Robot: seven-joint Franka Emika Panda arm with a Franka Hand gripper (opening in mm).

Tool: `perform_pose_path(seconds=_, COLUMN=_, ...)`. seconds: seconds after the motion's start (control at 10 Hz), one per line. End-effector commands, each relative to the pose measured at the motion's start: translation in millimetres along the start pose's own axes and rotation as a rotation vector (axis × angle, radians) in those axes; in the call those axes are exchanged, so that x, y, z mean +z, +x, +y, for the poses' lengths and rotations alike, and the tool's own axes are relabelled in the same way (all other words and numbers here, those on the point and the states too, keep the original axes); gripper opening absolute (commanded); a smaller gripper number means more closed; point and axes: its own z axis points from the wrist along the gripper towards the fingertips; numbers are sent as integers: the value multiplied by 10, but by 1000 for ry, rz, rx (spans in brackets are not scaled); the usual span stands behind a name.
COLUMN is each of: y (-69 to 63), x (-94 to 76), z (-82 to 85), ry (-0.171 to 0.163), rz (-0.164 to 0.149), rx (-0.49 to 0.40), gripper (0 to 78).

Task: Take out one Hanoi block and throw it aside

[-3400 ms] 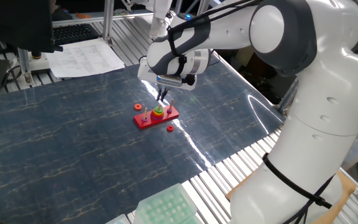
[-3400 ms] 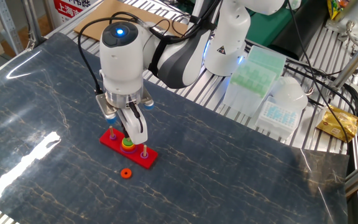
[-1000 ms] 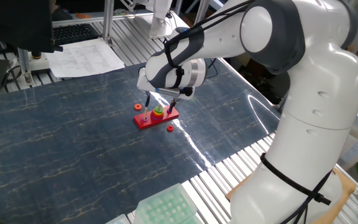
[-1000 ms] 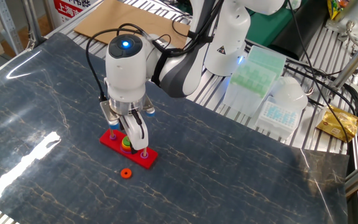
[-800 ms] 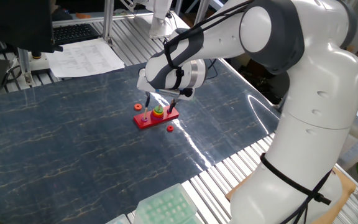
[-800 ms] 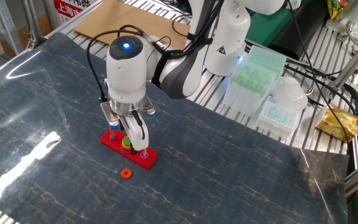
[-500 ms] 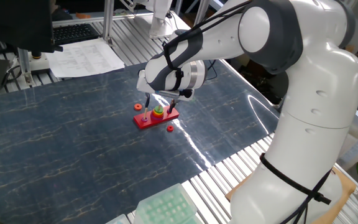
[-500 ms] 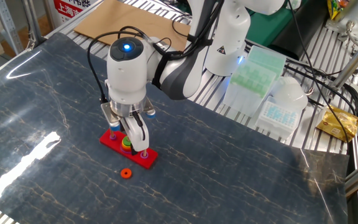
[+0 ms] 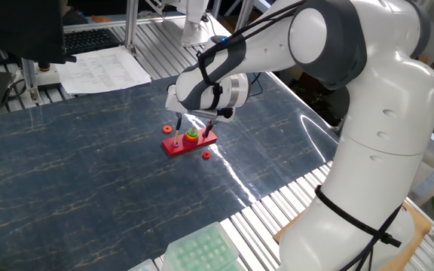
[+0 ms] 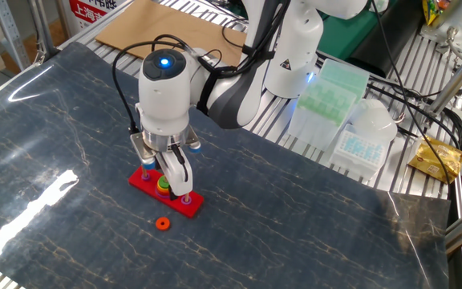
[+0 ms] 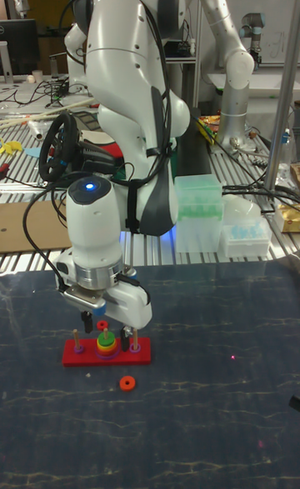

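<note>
Near the middle of the bench, the gripper [image 11: 107, 341] straddles the green ring [image 11: 105, 340], which sits atop the stack on the middle peg of the red base [image 11: 143, 356]. Fingers apart, not gripping. Grasp step; next, closing and lifting straight up.

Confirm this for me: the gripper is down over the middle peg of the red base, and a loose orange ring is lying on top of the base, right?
Not quite. The loose orange ring lies on the table beside the red base, not on it; the other fixed view shows this. The gripper is down over the middle peg.
</note>
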Motion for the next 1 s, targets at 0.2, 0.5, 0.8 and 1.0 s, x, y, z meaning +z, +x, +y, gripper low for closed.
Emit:
perform_pose_path(seconds=0.2, y=-12, x=10, z=7, ry=14, rz=-7, rx=-12, gripper=774)
perform_pose_path(seconds=0.5, y=-14, x=32, z=12, ry=30, rz=-16, rx=-21, gripper=774)
perform_pose_path(seconds=0.8, y=-14, x=35, z=13, ry=33, rz=-16, rx=-24, gripper=774)
perform_pose_path(seconds=1.0, y=-14, x=35, z=13, ry=33, rz=-15, rx=-23, gripper=12)
